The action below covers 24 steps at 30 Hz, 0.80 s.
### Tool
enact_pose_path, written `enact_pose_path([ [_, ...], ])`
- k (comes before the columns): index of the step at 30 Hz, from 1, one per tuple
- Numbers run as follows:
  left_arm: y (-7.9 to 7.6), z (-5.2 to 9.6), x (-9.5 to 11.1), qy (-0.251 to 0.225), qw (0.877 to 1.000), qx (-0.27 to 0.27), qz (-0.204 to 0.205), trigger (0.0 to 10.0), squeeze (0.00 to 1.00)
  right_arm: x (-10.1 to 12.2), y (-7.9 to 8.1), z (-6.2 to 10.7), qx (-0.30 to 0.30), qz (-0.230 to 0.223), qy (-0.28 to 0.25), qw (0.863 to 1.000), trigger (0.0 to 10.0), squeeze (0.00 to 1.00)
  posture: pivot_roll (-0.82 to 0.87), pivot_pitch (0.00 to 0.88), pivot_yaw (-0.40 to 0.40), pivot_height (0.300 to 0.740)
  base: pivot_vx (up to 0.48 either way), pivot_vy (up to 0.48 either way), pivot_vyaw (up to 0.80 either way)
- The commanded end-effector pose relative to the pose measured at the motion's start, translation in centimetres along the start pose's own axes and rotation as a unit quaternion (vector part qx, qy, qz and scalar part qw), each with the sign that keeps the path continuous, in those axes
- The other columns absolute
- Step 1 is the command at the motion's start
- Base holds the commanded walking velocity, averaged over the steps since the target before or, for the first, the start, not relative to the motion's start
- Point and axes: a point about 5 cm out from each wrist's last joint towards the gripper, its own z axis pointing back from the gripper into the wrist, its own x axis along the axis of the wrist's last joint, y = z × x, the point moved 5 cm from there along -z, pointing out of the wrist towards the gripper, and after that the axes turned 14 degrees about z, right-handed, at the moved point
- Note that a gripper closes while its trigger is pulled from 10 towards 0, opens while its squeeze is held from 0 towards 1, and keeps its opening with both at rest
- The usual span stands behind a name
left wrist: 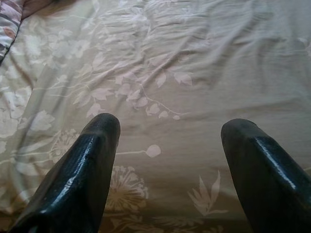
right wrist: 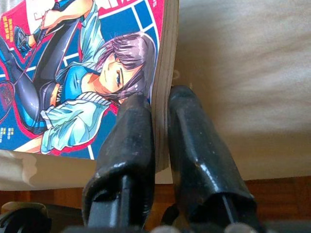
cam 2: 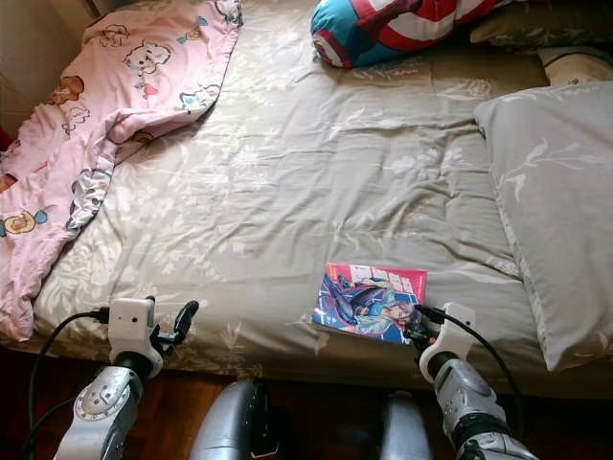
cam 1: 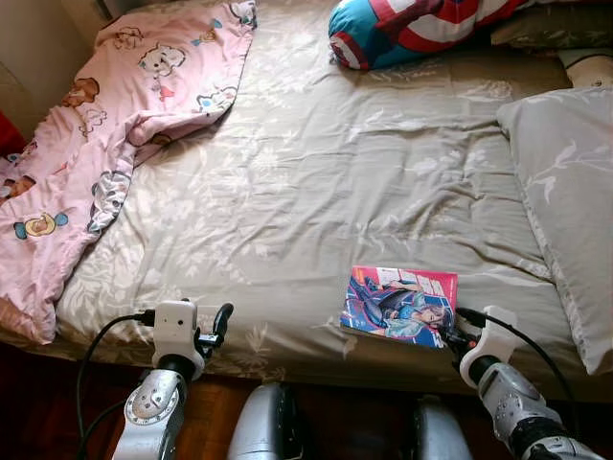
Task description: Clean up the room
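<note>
Paperback comic book (cam 1: 400, 305), glossy cover in pink and blue, lies flat near the bed's (cam 1: 316, 192) near edge, right of centre, on a rumpled beige leaf-print sheet. The right pincer (right wrist: 160, 131) is clamped on its near right corner, one black finger above the cover, one below the pages. The left pincer (left wrist: 167, 131) hovers spread apart over the sheet at the near left. A soft pink cartoon-print blanket (cam 1: 105, 125) lies bunched far left; a grey pillow (cam 1: 565, 192) lies right.
</note>
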Motion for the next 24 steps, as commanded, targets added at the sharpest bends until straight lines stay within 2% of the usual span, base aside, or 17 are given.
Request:
enact_pose_path([
  [1,0.8,0.7,-0.5,0.013,1.0,0.008,-0.005,10.0,0.0,-2.2,-0.7,0.5,-0.024,-0.009,0.03,0.999,10.0,0.17,-0.01,0.274,0.156,0.634,0.0,0.0,0.0],
  [8,1.1,0.9,-0.4,0.014,1.0,0.014,-0.005,10.0,0.0,-0.2,-0.6,0.1,-0.025,-0.002,0.002,1.0,10.0,0.15,0.0,0.293,0.154,0.634,0.0,0.0,0.0],
  [13,1.1,1.0,-0.4,0.016,1.0,0.016,-0.005,10.0,0.0,0.7,0.4,-0.3,0.008,0.057,0.002,0.998,10.0,0.14,0.01,0.301,0.154,0.634,0.0,0.0,0.0],
  [14,1.1,1.0,-0.4,0.016,1.0,0.016,-0.005,10.0,0.0,0.7,0.4,-0.3,0.008,0.057,0.002,0.998,10.0,0.14,0.01,0.301,0.154,0.634,0.0,0.0,0.0],
  [15,1.1,1.1,-0.4,0.016,1.0,0.016,-0.004,10.0,0.0,0.9,0.9,-0.4,0.024,0.089,0.006,0.996,10.0,0.14,0.0,0.303,0.151,0.634,0.0,0.0,0.0],
  [16,1.1,1.0,-0.4,0.017,1.0,0.016,-0.004,10.0,0.0,1.2,1.1,-0.5,0.032,0.1,0.006,0.994,10.0,0.14,0.0,0.303,0.151,0.634,0.0,0.0,0.0],
  [18,1.0,1.0,-0.4,0.017,1.0,0.017,-0.003,10.0,0.0,1.7,1.1,-0.6,0.031,0.104,0.004,0.994,10.0,0.14,0.0,0.309,0.147,0.634,0.0,0.0,0.0],
  [19,1.0,1.0,-0.5,0.018,1.0,0.018,-0.002,10.0,0.0,2.0,1.0,-0.6,0.029,0.102,0.003,0.994,10.0,0.29,0.0,0.311,0.145,0.634,0.0,0.0,0.0],
  [20,1.0,1.1,-0.5,0.018,1.0,0.018,-0.002,10.0,0.0,2.1,0.9,-0.7,0.029,0.101,0.002,0.994,10.0,0.29,0.0,0.311,0.145,0.634,0.0,0.0,0.0],
  [21,1.0,1.1,-0.6,0.019,1.0,0.018,-0.001,10.0,0.0,2.2,0.9,-0.7,0.028,0.102,0.001,0.994,10.0,0.64,0.0,0.313,0.144,0.634,0.0,0.0,0.0],
  [24,0.8,1.1,-0.7,0.02,1.0,0.019,0.0,10.0,0.0,2.2,0.5,-0.6,0.015,0.109,0.005,0.994,10.0,0.59,0.0,0.314,0.142,0.634,0.0,0.0,0.0],
])
